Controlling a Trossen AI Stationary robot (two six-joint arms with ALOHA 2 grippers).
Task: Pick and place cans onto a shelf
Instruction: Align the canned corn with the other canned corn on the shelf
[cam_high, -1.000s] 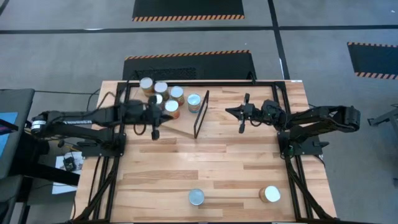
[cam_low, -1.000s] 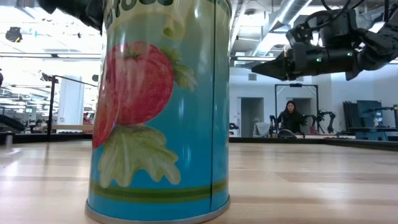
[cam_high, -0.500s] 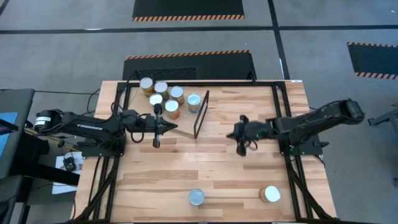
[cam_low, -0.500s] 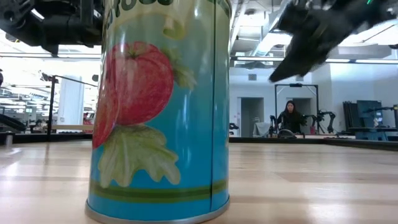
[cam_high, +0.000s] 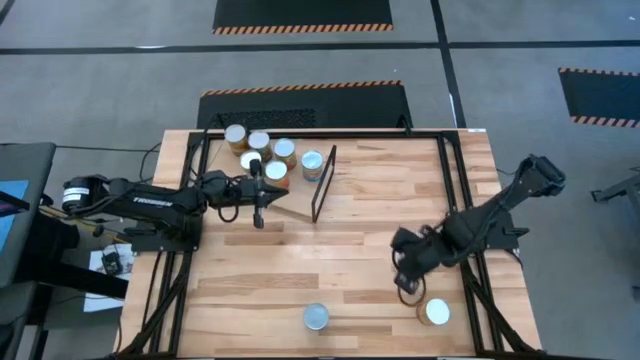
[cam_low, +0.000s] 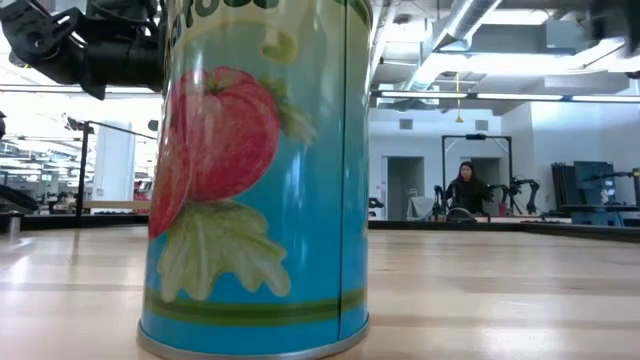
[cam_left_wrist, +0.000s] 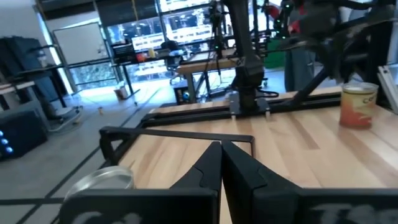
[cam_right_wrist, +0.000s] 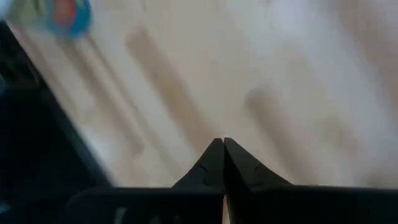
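Six cans (cam_high: 262, 155) are sitting clustered on the shelf (cam_high: 298, 185), at its far-left end beside the black frame. Two are waiting on the tabletop well short of the shelf: a silver-topped can (cam_high: 316, 317) and a pale-topped can (cam_high: 435, 312) to its right. I am holding my right gripper (cam_high: 404, 283) just beside the pale-topped one, fingers together and empty. My left gripper (cam_high: 258, 213) is hanging over the shelf's near-left edge, closed on nothing. I am judging the task three-quarters done, with two picks left.

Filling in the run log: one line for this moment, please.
left gripper: shut, empty, by shelf | right gripper: shut, empty, near tan-topped can | cans on shelf: six
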